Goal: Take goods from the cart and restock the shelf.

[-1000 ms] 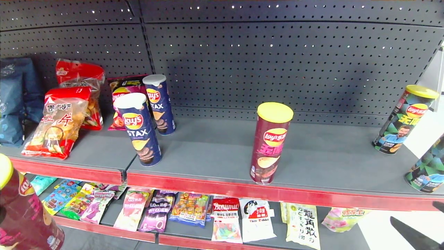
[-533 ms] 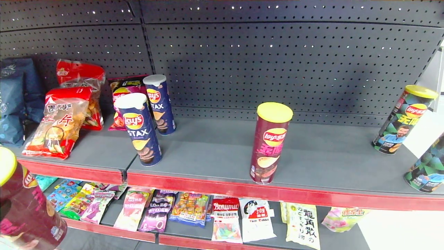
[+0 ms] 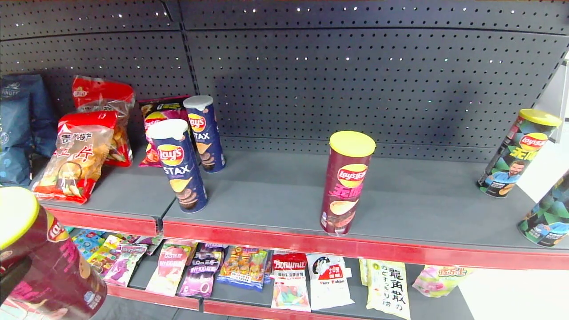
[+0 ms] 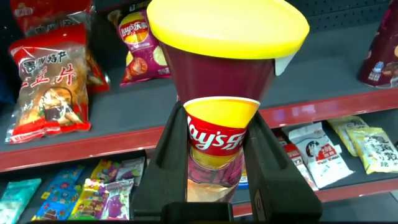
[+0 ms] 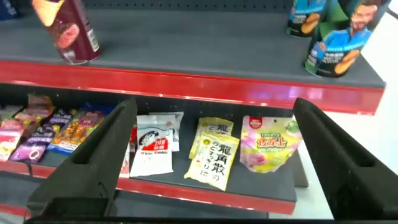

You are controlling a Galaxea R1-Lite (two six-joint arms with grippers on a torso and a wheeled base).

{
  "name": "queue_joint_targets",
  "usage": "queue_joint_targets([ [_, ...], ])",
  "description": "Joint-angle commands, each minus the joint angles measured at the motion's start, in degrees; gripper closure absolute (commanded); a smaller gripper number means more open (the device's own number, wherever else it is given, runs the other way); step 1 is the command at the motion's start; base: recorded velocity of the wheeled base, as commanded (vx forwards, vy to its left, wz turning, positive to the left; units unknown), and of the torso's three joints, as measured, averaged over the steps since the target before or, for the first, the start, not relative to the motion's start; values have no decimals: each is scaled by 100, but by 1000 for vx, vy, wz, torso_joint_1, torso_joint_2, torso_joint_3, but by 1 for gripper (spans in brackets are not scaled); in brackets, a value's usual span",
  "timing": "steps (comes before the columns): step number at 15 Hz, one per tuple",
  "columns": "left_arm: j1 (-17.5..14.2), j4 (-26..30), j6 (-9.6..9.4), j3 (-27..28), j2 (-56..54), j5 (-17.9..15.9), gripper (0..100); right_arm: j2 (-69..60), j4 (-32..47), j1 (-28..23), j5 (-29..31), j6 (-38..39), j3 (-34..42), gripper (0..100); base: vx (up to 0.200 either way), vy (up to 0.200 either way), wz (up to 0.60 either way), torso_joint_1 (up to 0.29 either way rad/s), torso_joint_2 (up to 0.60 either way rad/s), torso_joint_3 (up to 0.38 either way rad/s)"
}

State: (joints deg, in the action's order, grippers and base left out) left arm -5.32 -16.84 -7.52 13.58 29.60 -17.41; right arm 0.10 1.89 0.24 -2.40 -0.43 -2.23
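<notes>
Pegboard back wall (image 3: 355, 80), dark grey, runs behind everything. Grey shelf (image 3: 275, 186) with a red front lip. Reference point: standing maroon can (image 3: 347, 182), yellow lid, upright near the lip; the right wrist view cuts off its top.

Lower tier (image 3: 146, 271), below the standing maroon can: a row of flat sachets (image 3: 289, 275), its left end hidden behind the held can.

Far left of the standing maroon can: dark blue bags (image 3: 18, 129), cut by the frame edge. Red snack bags (image 3: 71, 155) lean just nearer, one partly covering another.

Held can (image 3: 44, 258), maroon with a yellow lid, is off the shelf, low and well left of the standing maroon can; its base is out of frame. Left gripper (image 4: 217, 140) clamps it below the lid, one finger on each side.

Two blue cans (image 3: 178, 164) stand left of the standing maroon can, with a chip bag half hidden behind them.

Two green cans (image 3: 518, 151) stand far to its right, the nearer one cropped.

Right gripper (image 5: 211, 143) hangs below and right of it, jaws spread wide, holding nothing.
</notes>
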Motion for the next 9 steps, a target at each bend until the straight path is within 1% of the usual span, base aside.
queue_joint_targets([
  [1,22,22,5,-22,-7,-8,100,-10,-66,2,-6,-203,47,0,0,0,0,0,0,0],
  [2,22,93,5,-5,11,-8,100,-10,-180,2,3,-239,214,0,0,0,0,0,0,0],
  [5,22,163,-4,-40,-33,-17,100,-10,-180,2,56,-10,223,0,0,0,0,0,0,0],
  [8,22,163,-4,-136,-112,-26,100,-10,-180,2,64,25,223,0,0,0,0,0,0,0],
  [9,22,172,-4,-145,-112,-79,100,-10,-180,2,73,25,223,0,0,0,0,0,0,0],
])
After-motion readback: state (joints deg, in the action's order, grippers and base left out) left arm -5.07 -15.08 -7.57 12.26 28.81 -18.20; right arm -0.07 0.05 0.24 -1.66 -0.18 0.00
